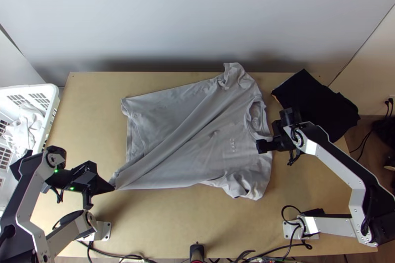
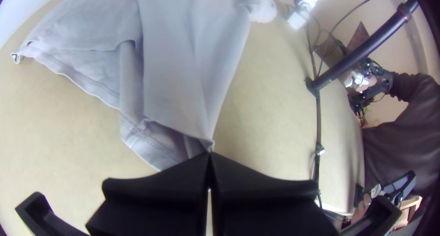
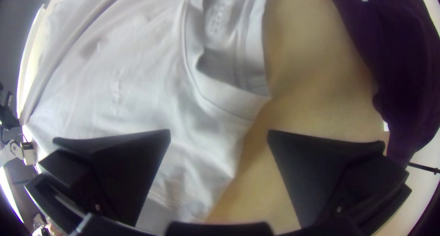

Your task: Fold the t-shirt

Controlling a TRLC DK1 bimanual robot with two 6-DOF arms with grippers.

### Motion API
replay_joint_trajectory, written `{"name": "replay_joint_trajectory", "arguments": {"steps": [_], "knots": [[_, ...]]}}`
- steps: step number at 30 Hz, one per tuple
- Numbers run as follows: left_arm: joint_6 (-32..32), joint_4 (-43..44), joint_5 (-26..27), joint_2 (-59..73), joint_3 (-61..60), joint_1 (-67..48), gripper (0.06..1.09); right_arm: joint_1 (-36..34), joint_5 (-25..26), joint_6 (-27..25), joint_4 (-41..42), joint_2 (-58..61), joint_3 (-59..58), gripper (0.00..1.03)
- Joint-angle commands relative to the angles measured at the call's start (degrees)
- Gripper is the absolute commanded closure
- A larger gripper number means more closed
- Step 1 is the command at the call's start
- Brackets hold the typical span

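Grey t-shirt lies mid-table, spread but creased, long diagonal folds running across the body, collar toward the right arm. Left gripper: fingers closed, pinching a bottom-hem corner. Right gripper: fingers wide apart, nothing between them, above the shirt near the collar. Black cloth beyond the collar side; white basket at the table's left.

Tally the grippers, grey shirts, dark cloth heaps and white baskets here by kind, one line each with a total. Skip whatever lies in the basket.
Grippers: 2 (left gripper, right gripper)
Grey shirt: 1
Dark cloth heap: 1
White basket: 1
Total: 5
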Motion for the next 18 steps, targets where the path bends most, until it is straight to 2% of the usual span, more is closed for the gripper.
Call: {"name": "replay_joint_trajectory", "arguments": {"steps": [1,18], "knots": [[5.45,1.15,-3.43,2.54,-0.87,5.4,1.05,0.24,0.03,0.01,0.01,0.91,0.83,0.04],[14.15,5.28,-11.08,9.39,-0.96,15.68,1.05,0.76,0.03,0.01,0.01,1.7,2.32,0.04]]}}
